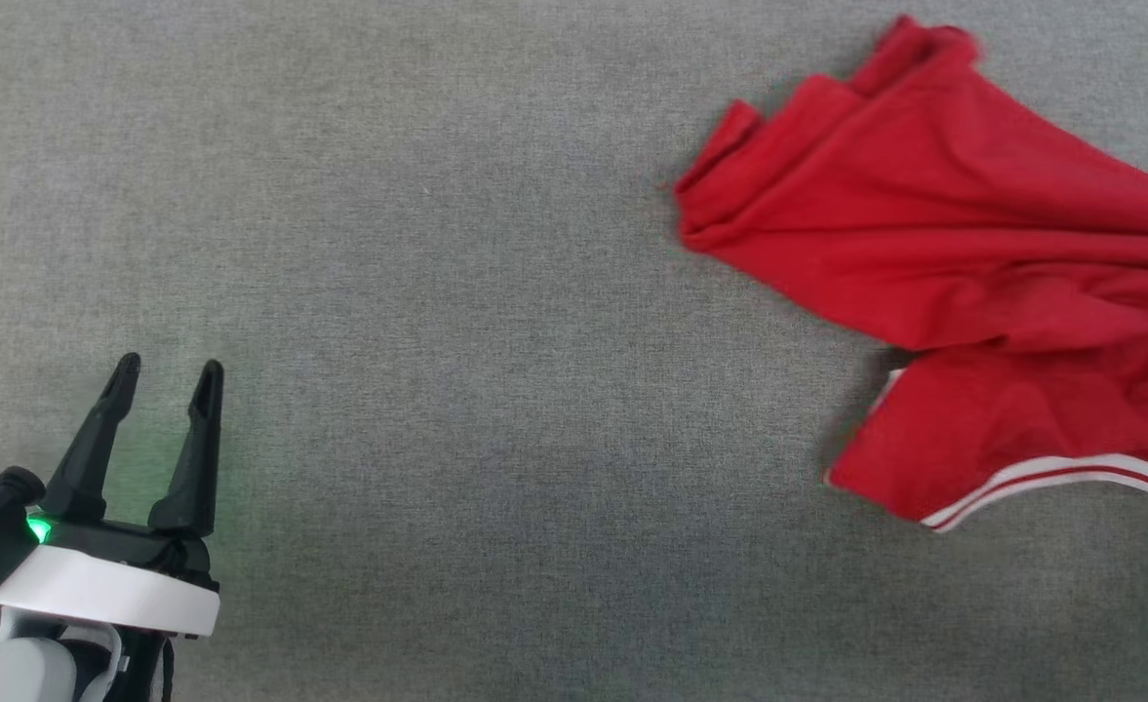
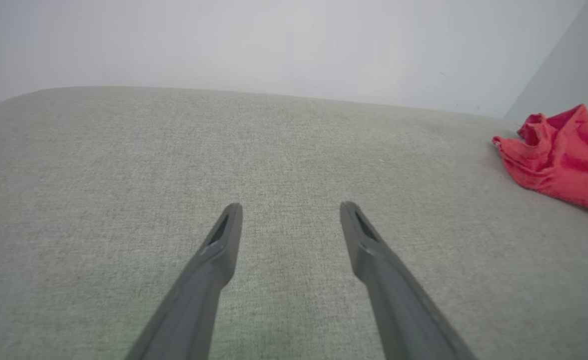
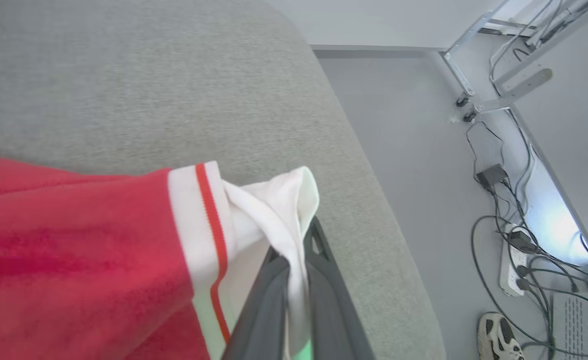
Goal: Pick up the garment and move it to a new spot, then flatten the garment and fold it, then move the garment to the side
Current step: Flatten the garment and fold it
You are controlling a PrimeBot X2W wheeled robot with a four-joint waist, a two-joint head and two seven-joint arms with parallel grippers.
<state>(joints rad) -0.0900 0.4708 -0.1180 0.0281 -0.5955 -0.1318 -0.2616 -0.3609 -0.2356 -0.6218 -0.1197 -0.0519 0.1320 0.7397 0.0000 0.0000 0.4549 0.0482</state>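
We see the garment [image 1: 973, 224], a red jersey T-shirt of soft, matte knit, lying crumpled at the upper right of the head view and running off the right edge. Its cloth falls in long diagonal folds, and a white-and-red stripe trim [image 1: 1051, 478] curves along its lower edge. It rests on the bench [image 1: 495, 292], whose top is covered in grey woven fabric with a fine, flecked weave and rounded edges.

In the right wrist view the right end effector [image 3: 296, 245] is closed on the garment's white sleeve [image 3: 279, 200]. Its two dark, smooth fingers [image 3: 264, 300] pinch a bunched fold of white cloth at the lower middle of the frame. Left of that, the red body meets a white band with a thin ribbed red stripe [image 3: 214, 215].

The left end effector [image 1: 170, 364] sits at the lower left of the head view, well apart from the garment. Its tapered black fingers are spread with nothing between them. A green light [image 1: 39, 529] glows at its base above a white collar.

At the right of the right wrist view, a smooth grey floor [image 3: 413, 150] carries tangled dark cables [image 3: 503, 200], a white power strip [image 3: 511, 265] and a white shoe [image 3: 496, 337].
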